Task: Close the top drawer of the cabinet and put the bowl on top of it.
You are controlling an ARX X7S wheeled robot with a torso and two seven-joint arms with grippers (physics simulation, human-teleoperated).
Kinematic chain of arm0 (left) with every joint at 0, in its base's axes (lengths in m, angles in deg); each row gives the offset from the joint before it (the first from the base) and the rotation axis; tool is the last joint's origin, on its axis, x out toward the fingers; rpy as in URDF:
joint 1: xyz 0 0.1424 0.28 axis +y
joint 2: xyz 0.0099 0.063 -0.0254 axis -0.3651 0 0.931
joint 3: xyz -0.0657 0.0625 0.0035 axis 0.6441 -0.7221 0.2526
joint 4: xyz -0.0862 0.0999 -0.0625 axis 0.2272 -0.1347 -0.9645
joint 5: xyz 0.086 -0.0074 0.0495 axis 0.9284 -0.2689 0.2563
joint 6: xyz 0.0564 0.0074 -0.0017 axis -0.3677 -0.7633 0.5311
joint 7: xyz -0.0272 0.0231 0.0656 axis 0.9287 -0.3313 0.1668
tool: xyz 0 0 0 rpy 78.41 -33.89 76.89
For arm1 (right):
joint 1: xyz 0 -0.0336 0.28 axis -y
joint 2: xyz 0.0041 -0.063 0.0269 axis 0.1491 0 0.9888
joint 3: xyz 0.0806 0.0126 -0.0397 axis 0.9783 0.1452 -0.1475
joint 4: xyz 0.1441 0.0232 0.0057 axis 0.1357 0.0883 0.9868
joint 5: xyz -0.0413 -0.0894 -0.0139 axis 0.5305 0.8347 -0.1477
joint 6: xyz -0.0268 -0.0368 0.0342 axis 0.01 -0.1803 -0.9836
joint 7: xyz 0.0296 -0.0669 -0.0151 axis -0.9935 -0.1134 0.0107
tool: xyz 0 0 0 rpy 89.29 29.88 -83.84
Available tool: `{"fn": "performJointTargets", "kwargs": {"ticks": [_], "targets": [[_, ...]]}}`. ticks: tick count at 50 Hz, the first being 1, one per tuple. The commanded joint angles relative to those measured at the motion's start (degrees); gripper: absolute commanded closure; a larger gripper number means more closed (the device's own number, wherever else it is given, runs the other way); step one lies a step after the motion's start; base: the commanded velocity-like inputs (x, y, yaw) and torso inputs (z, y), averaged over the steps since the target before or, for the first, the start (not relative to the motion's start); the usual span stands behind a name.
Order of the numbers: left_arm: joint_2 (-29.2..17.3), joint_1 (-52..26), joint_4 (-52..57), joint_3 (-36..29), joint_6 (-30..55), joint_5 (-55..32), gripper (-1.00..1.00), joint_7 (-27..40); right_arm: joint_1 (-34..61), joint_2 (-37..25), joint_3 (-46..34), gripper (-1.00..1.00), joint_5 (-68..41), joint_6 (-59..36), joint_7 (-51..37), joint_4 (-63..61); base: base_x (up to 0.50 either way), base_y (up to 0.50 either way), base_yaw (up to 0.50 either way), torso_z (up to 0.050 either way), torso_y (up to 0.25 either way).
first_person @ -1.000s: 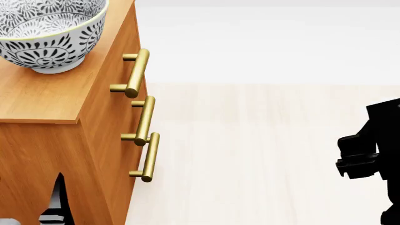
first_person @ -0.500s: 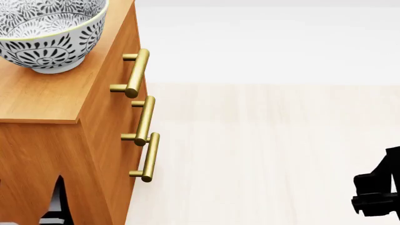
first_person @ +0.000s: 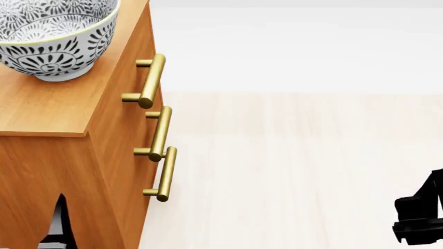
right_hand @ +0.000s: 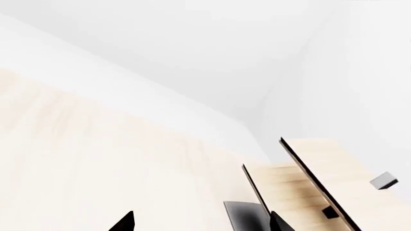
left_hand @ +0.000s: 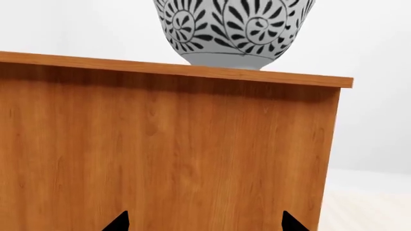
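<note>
The cabinet (first_person: 49,111) stands with the top drawer (first_person: 132,85) flush and closed. The bowl (first_person: 52,36) rests on its top, above the left tool (left_hand: 204,222), whose tips stand apart and empty. The right tool (right_hand: 200,222), likewise apart, hangs well clear. Both steps appear done.

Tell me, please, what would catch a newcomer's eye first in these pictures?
First the white bowl with its dark floral pattern, sitting on the flat top of the orange-brown cabinet at the head view's upper left. Next the three brass bar handles down the cabinet's front, the top drawer looking flush with the two below. Much of the rest is pale, bare floor.
</note>
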Motion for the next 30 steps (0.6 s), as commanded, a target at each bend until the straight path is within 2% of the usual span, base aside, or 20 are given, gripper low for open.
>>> {"fn": "performJointTargets", "kwargs": {"ticks": [1,30], "targets": [[-0.40,0.38,0.42,0.41,-0.25,-0.12,-1.00,0.32,-0.10,-1.40,0.07,-1.00,0.39,-0.14,-0.78,-1.87,0.00,0.00,0.00,0.000,0.000],[-2.10,1.92,5.32,1.36,0.07,-0.45,-1.00,1.80,4.57,-3.04,2.27,-1.00,0.87,-6.53,-0.83,-9.40,0.00,0.00,0.00,0.000,0.000]]}}
